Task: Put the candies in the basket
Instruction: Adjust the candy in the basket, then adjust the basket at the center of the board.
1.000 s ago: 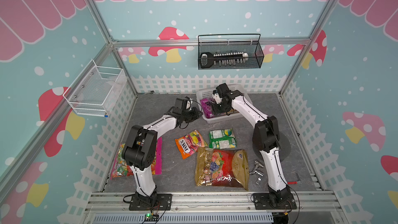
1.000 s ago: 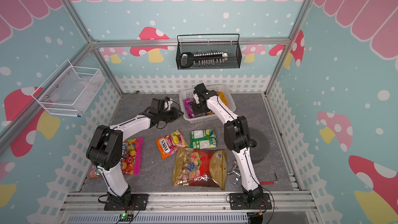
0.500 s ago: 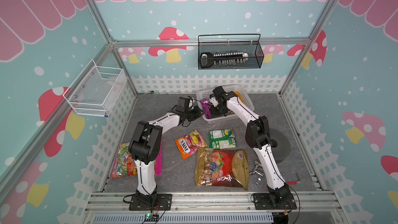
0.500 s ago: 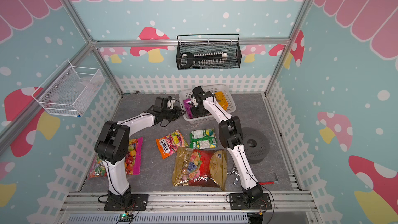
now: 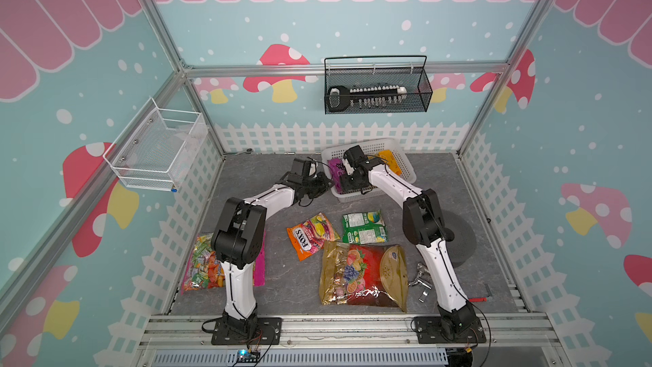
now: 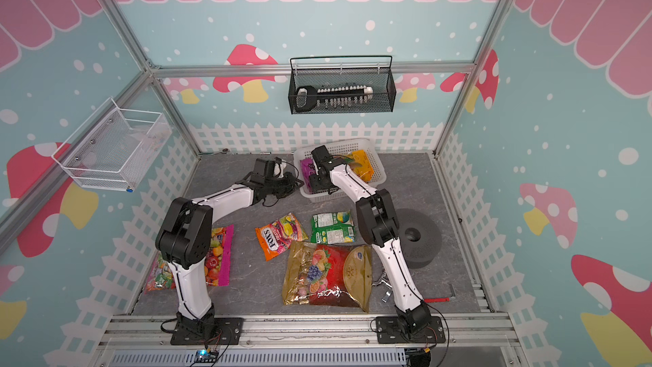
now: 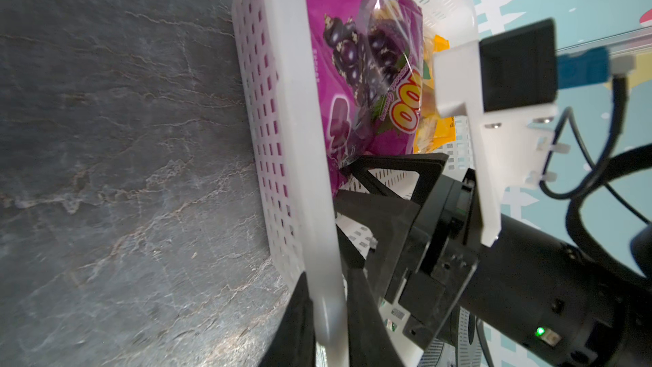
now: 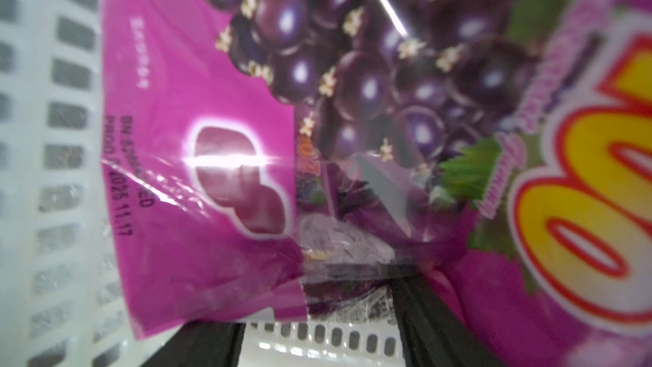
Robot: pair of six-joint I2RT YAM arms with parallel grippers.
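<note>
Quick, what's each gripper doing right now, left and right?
Left gripper: shut on the rim of the white basket.
Right gripper: open, jaws wide, at the purple grape candy bag inside the basket.

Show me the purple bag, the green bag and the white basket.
purple bag (image 7: 360, 54), left wrist view, grape print.
green bag (image 5: 364, 227), a top view, middle.
white basket (image 5: 370, 143), a top view, far wall.
</note>
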